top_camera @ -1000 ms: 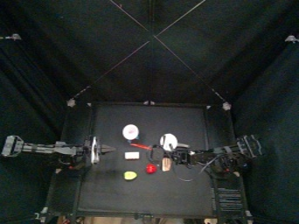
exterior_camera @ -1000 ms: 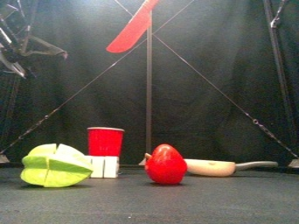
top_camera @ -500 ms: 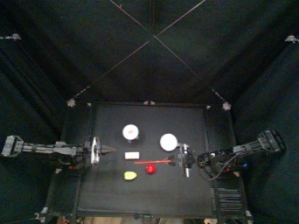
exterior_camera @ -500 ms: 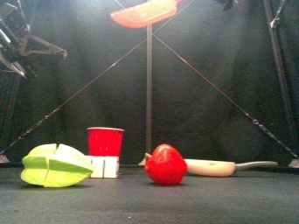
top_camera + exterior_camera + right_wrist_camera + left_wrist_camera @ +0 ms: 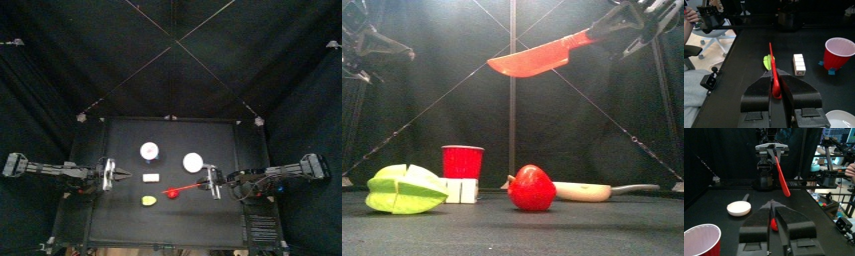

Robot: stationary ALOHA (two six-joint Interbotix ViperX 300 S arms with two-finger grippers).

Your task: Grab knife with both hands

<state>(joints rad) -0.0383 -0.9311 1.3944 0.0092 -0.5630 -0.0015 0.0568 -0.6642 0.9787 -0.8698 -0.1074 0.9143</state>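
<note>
Near the table's (image 5: 227,130) front edge, left of centre: yellow-green lump (image 5: 405,189). The red fruit (image 5: 532,188) is just right of it, near the middle. Behind the lump is a white block (image 5: 464,191), touching or just in front of the red cup (image 5: 464,161). A white disc (image 5: 194,160) lies further back, toward the right edge.

The knife (image 5: 543,55) is in the air over the table's front half, well clear of everything on it. The right gripper (image 5: 616,25) is clamped on its handle end. The blade runs leftward and slightly down toward the left gripper (image 5: 118,177).

In the top view the tip stops short of the left gripper, so there's no contact. Left gripper is level, facing the blade. Spread or closed: can't tell.
</note>
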